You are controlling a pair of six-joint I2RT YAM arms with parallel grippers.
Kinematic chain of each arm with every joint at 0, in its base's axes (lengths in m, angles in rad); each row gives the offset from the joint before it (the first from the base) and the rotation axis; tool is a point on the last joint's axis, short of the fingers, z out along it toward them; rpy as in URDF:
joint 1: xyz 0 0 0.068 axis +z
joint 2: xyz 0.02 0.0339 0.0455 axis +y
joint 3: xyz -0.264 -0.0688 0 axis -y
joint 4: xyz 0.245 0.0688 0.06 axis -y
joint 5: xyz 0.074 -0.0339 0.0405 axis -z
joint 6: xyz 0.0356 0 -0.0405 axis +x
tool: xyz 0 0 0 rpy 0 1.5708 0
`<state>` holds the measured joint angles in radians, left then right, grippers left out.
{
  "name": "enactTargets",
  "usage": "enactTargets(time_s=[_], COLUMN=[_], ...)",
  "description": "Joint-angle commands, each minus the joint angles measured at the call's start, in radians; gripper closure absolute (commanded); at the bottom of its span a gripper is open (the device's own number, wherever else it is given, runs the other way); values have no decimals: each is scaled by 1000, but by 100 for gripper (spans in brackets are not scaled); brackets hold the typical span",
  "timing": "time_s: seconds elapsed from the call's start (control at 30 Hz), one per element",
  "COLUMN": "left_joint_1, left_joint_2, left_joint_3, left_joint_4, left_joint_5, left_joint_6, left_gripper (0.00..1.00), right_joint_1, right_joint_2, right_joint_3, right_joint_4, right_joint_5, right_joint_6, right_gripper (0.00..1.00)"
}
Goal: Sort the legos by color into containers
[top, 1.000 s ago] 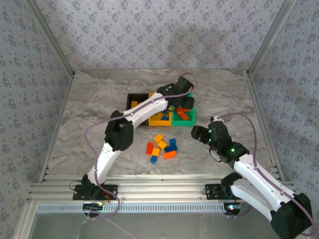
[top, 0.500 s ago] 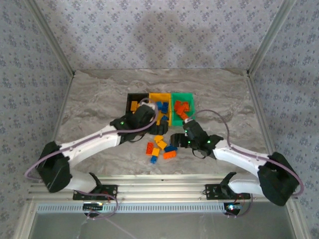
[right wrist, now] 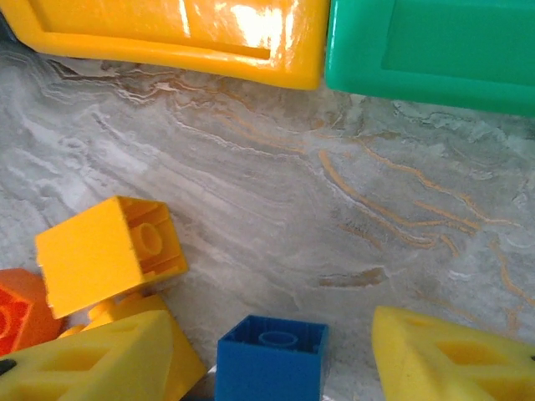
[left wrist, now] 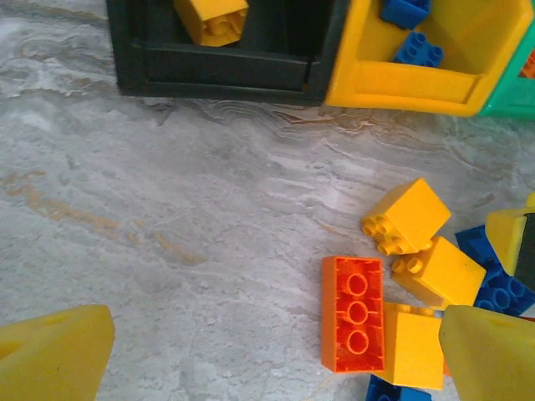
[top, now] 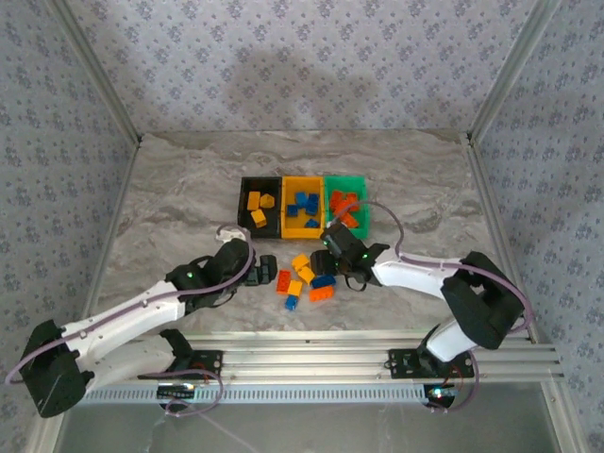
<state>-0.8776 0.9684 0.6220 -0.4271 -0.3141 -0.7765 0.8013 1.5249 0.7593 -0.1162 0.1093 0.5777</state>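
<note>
Between the spread fingers (right wrist: 443, 355) of the right hand (right wrist: 280, 349) sits a blue lego (right wrist: 269, 363), near the yellow bin (right wrist: 167, 38)

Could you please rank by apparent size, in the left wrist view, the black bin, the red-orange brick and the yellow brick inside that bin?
1. black bin, largest, though cropped.
2. red-orange brick.
3. yellow brick, smallest as seen; it is cropped and farther away, so unsure.

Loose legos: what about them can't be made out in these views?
- Top view: pile too small to count; right tool overlaps it.
- Left wrist: blue lego cut off at the right edge.
- Right wrist: red-orange lego cut off at left; yellow lego partly behind finger.
</note>
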Motion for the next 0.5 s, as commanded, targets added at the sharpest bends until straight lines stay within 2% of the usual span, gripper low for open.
enactTargets(time_s=[0.0, 0.27, 0.47], left_joint_1=[1, 10, 17], left_joint_2=[-43, -101, -122], left_joint_3=[-20, -41, -60], left_joint_4=[-40, -65, -58], left_joint_5=[-61, -101, -108], left_joint_6=[-39, -52, -26], left_gripper=[0, 0, 0], right_joint_1=[6, 16, 18], right_joint_2=[40, 43, -64], right_joint_3=[31, 7, 41], right_joint_4=[-45, -32, -43], right_joint_5=[22, 19, 33], right_joint_6=[-3, 16, -18], right_gripper=[39, 59, 71])
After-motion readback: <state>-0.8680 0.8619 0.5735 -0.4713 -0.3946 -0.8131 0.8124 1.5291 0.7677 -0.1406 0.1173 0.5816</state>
